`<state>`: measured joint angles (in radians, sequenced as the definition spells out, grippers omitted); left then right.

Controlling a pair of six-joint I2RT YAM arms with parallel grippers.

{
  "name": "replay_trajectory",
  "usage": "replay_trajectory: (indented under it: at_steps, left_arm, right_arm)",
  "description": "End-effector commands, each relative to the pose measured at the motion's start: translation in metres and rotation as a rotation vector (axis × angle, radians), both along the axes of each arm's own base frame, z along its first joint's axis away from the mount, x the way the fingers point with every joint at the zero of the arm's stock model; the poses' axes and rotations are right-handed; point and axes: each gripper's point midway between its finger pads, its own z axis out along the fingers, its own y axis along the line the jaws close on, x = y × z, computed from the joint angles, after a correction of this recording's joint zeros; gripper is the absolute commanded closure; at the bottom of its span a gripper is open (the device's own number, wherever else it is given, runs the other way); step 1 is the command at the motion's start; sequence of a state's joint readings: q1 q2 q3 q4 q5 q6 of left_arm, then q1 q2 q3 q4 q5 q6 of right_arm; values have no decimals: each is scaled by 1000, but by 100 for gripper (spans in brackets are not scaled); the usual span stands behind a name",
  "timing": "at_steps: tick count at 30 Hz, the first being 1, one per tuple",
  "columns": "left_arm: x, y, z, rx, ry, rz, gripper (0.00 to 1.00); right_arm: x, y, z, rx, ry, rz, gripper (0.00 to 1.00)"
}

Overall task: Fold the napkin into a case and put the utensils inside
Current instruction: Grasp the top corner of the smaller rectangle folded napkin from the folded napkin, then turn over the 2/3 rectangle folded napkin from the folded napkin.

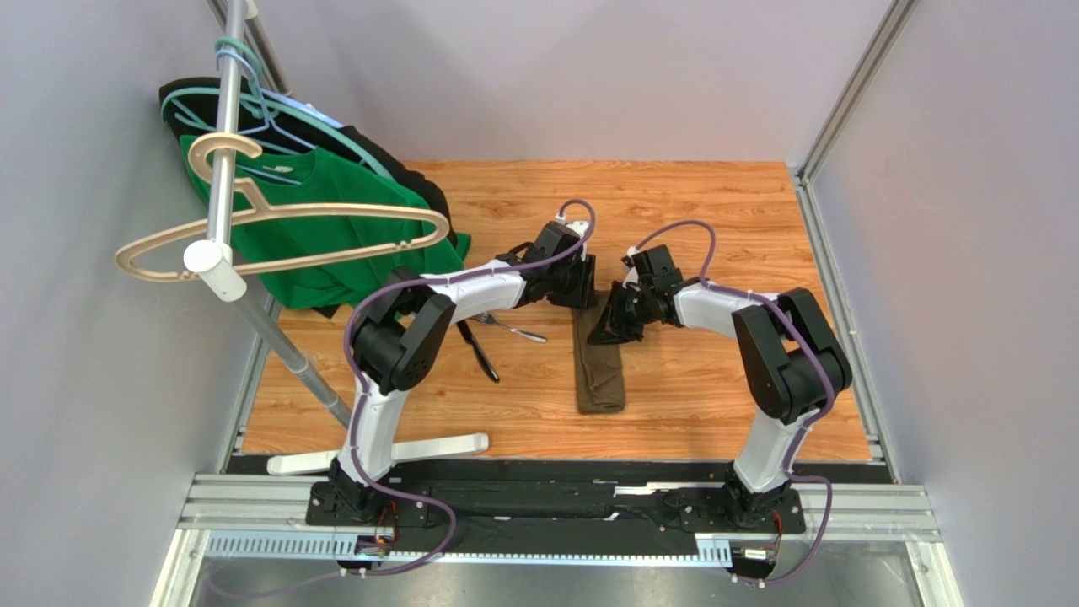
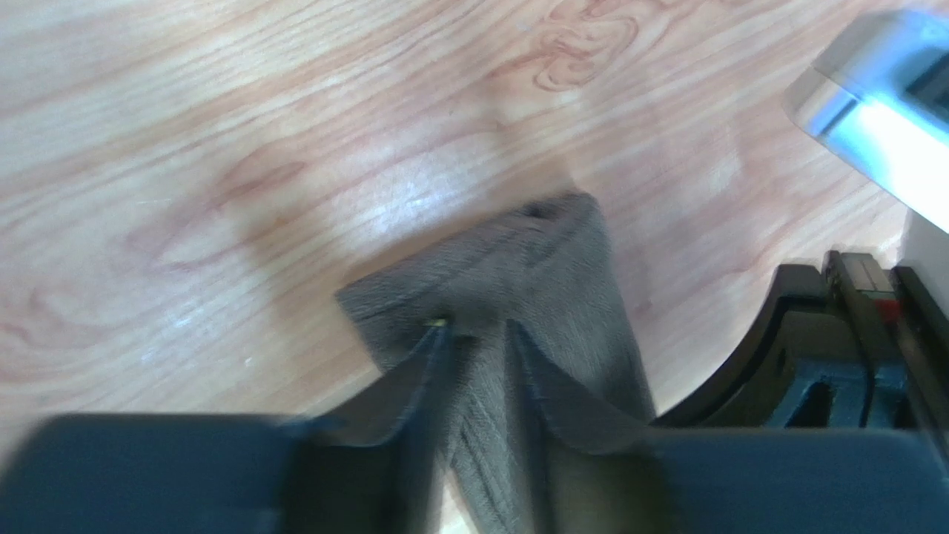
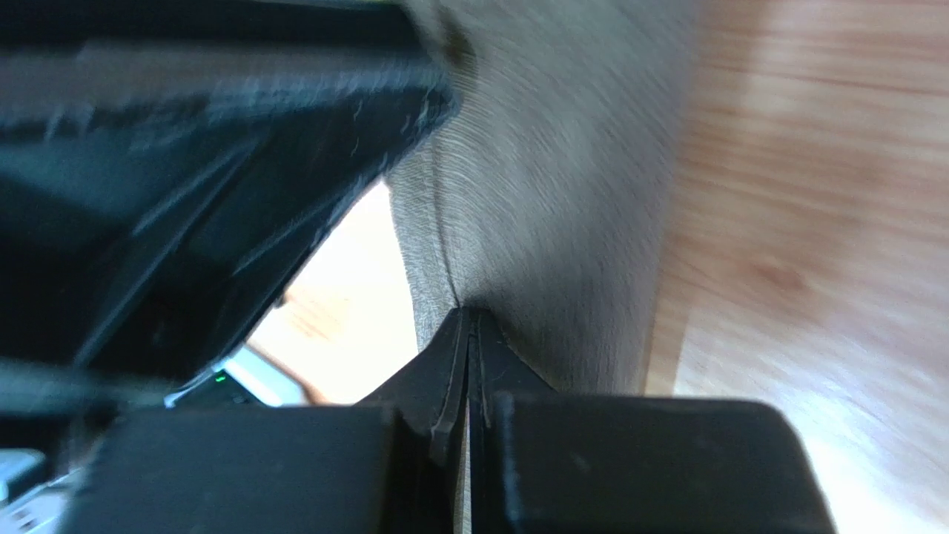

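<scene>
A dark olive-brown cloth napkin (image 1: 600, 373), folded into a long narrow strip, lies on the wood-grain tabletop (image 1: 709, 228) between the two arms. It runs from the claws toward the near edge. The left claw (image 1: 583, 299) is down at the strip's far end. In the left wrist view its fingers (image 2: 429, 367) stand a little apart, with the napkin (image 2: 535, 267) showing in the gap between them and spreading out beyond the tips. No pinch on the fabric is visible there. The right claw (image 1: 613, 326) sits just beside the left one, at the same end of the strip. In the right wrist view its fingers (image 3: 451, 356) are pressed together on a fold of the napkin (image 3: 557, 167), and creases in the cloth run into the fingertips. The dark body of the left claw (image 3: 167, 167) fills the upper left of that view. The utensils (image 1: 485, 348), slim pieces with dark handles and silvery metal ends, lie bare on the wood to the left of the napkin, apart from it. One is a fork (image 1: 522, 333) lying nearer the strip. A green shirt (image 1: 342, 247) hangs from a rack at the far left.
</scene>
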<state>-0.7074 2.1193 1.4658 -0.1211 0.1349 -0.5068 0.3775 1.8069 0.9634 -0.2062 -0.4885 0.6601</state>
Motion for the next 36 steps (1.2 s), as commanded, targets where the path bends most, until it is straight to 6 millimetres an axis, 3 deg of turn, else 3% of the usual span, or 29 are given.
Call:
replay_trajectory:
  at_steps: [1,2,4,5,7,8,9,11,12,15,17,18,22,26,31,36]
  left_arm:
    - [-20,10,45,-16,1,5,34]
    - [-24,13,66,-35,-24,11,33]
    - [-40,24,66,-23,-9,21,31]
    - [-46,27,81,-40,-18,24,31]
    - [-65,36,71,-27,41,33,31]
    - [-71,40,77,-36,38,36,31]
    - [-80,46,69,-23,59,39,31]
    - [-89,50,75,-38,55,54,32]
    - [-94,55,70,-32,70,63,35]
    - [-101,64,73,-30,70,74,36]
    - [-105,69,82,-37,55,81,36]
    - [-109,73,82,-36,55,82,36]
    - [-118,89,108,-63,-7,101,36]
    - [-130,104,119,-89,-44,107,36]
    - [-141,108,138,-137,-74,82,36]
    - [-150,108,151,-188,-90,59,37]
  right_arm:
    - [5,-17,22,-92,-98,36,100]
    - [5,-19,27,-87,-108,37,100]
    - [0,-20,36,-83,-131,48,100]
    - [-1,-21,39,-84,-135,51,100]
    - [-5,-22,44,-85,-142,70,98]
    - [-7,-22,45,-85,-144,85,97]
    - [-12,-21,45,-87,-132,110,92]
    - [-17,-19,49,-100,-159,153,81]
    - [-19,-20,49,-113,-171,164,68]
    - [-28,-17,45,-180,-193,215,53]
    - [-33,-10,47,-226,-230,264,50]
    - [-31,-16,46,-291,-252,253,47]
    - [-33,-15,47,-395,-286,285,46]
    - [-36,-7,48,-504,-322,330,48]
    - [-51,-1,26,-645,-304,403,50]
    - [-52,-6,5,-787,-313,436,48]
